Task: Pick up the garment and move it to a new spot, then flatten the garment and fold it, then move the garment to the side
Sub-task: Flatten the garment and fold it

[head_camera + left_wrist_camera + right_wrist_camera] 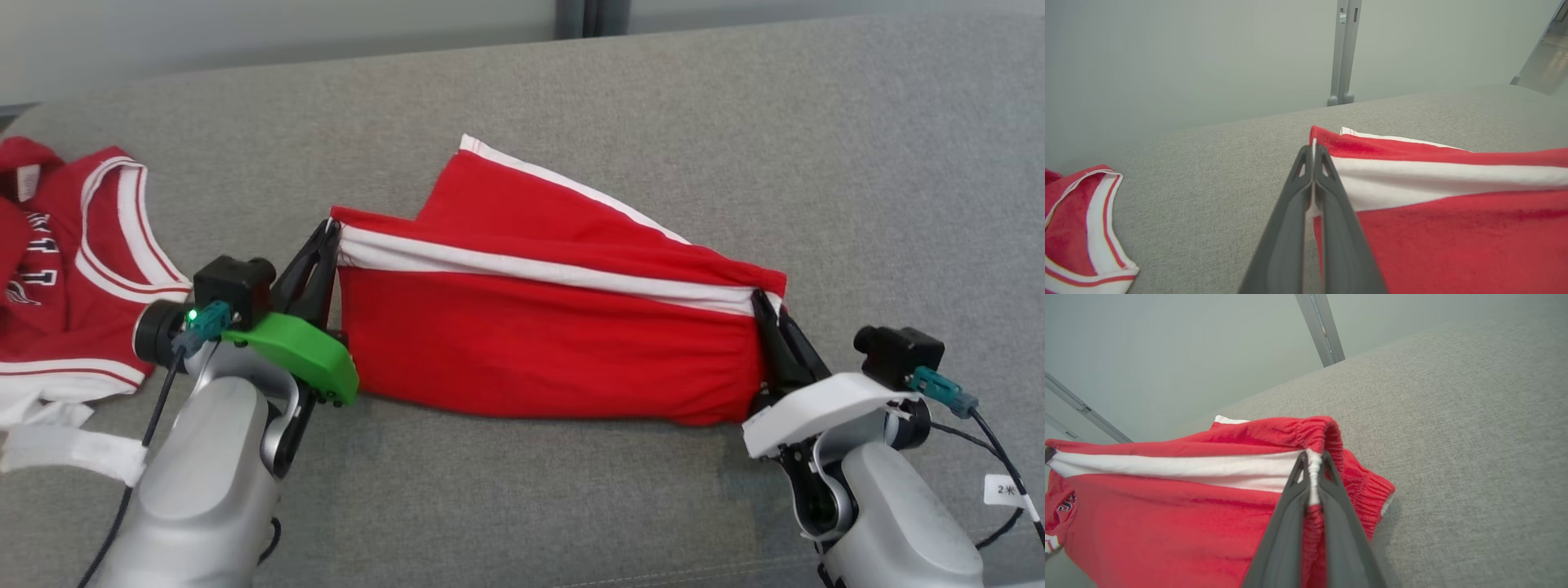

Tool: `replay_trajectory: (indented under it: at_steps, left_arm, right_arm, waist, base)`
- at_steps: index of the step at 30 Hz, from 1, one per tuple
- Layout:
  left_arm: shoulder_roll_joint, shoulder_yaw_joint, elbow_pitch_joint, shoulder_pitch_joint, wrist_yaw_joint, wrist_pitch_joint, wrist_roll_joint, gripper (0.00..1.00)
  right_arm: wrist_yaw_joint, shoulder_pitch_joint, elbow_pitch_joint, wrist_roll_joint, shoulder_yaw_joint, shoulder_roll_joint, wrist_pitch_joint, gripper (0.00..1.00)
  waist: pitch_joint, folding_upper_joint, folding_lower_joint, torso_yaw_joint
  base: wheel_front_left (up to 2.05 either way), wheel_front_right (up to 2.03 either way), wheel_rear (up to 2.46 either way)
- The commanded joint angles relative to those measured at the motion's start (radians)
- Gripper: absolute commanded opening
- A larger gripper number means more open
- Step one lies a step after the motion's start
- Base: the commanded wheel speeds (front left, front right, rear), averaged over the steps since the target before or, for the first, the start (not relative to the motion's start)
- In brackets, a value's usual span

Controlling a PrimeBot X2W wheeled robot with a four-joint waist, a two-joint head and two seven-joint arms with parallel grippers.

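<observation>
The garment (539, 343) is a pair of red shorts with a white side stripe, stretched across the middle of the grey cushion between my two grippers. My left gripper (325, 237) is shut on its left end, pinching the white stripe at the hem (1331, 179). On the right, my right gripper (763, 306) is shut on the gathered waistband (1314, 469). The near half of the garment hangs from the held edge down to the cushion. A far flap (522, 196) lies flat behind it.
A red and white jersey (73, 261) lies crumpled at the cushion's left edge, close beside my left forearm. The grey cushion (816, 147) spreads wide behind and to the right. A pale wall with a metal post (1345, 53) rises beyond its back edge.
</observation>
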Motion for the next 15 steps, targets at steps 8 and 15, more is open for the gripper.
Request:
replay_trajectory:
  at_steps: [8,15]
  left_arm:
    - [0.023,-0.083,0.105,-0.190,0.003,-0.001,0.023,0.00]
    - [0.021,-0.140,0.181,-0.304,0.003,-0.001,0.034,0.00]
  right_arm:
    - [-0.002,-0.092,0.009,-0.006,-0.007,0.042,0.000,0.00]
    - [-0.002,-0.104,-0.009,-0.022,-0.030,0.052,0.000,0.00]
  waist:
    - [0.201,0.0000,0.0001,-0.164]
    - [0.238,0.0000,0.0001,-0.199]
  base:
    - [0.00,0.00,0.00]
    - [0.00,0.00,0.00]
